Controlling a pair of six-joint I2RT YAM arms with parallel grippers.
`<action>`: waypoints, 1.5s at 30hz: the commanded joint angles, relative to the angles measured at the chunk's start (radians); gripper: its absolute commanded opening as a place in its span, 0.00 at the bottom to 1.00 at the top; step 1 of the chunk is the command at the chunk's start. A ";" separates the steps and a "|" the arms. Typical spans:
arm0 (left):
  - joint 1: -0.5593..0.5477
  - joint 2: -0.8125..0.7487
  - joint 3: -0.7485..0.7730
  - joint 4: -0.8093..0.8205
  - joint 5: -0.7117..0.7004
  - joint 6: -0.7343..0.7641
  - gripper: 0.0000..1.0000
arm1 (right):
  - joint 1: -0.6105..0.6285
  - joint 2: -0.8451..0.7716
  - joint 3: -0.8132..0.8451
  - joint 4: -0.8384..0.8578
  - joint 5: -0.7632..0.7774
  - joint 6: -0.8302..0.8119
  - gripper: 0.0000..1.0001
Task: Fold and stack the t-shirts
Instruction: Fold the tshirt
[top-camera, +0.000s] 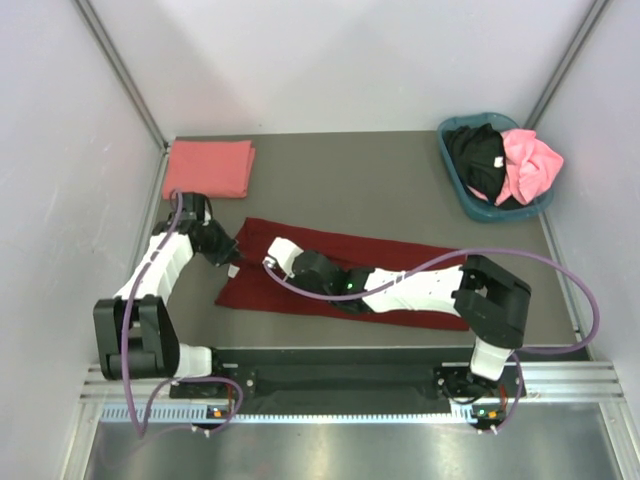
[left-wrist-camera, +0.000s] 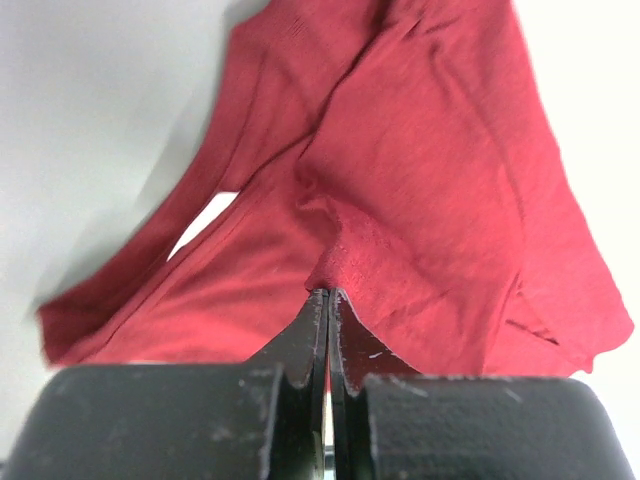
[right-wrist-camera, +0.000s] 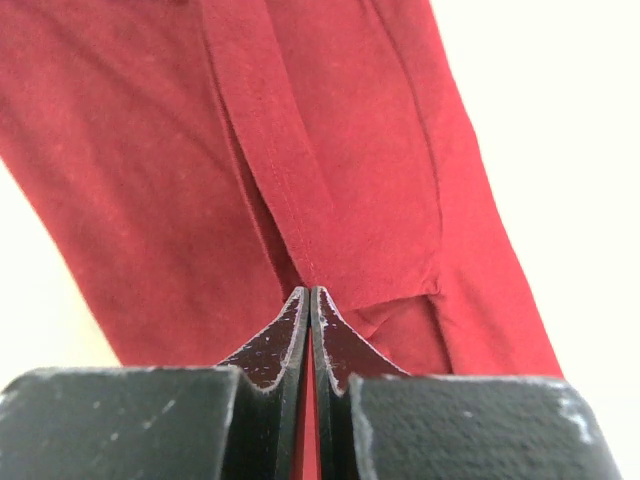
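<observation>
Left tool (left-wrist-camera: 327, 295) and right tool (right-wrist-camera: 307, 292) both tight on folds of the soft, creased maroon t-shirt (left-wrist-camera: 420, 150)

A dark maroon cloth t-shirt (top-camera: 245, 290) lies at centre as a long, narrow band running from nine towards four o'clock. A salmon-pink cloth t-shirt (top-camera: 208, 167) sits neatly folded at ten o'clock. A black cloth t-shirt (top-camera: 478, 160) and a bright pink cloth t-shirt (top-camera: 530, 165) lie crumpled together at two o'clock.
</observation>
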 joint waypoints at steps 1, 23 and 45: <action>0.005 -0.086 -0.029 -0.089 -0.031 -0.029 0.00 | 0.027 -0.054 -0.018 0.028 -0.032 0.019 0.00; -0.019 -0.212 -0.168 -0.096 -0.016 -0.056 0.00 | 0.052 -0.069 -0.114 0.098 -0.043 0.066 0.00; -0.027 -0.353 0.023 -0.086 0.007 -0.007 0.00 | 0.052 -0.106 -0.100 0.095 -0.014 0.062 0.00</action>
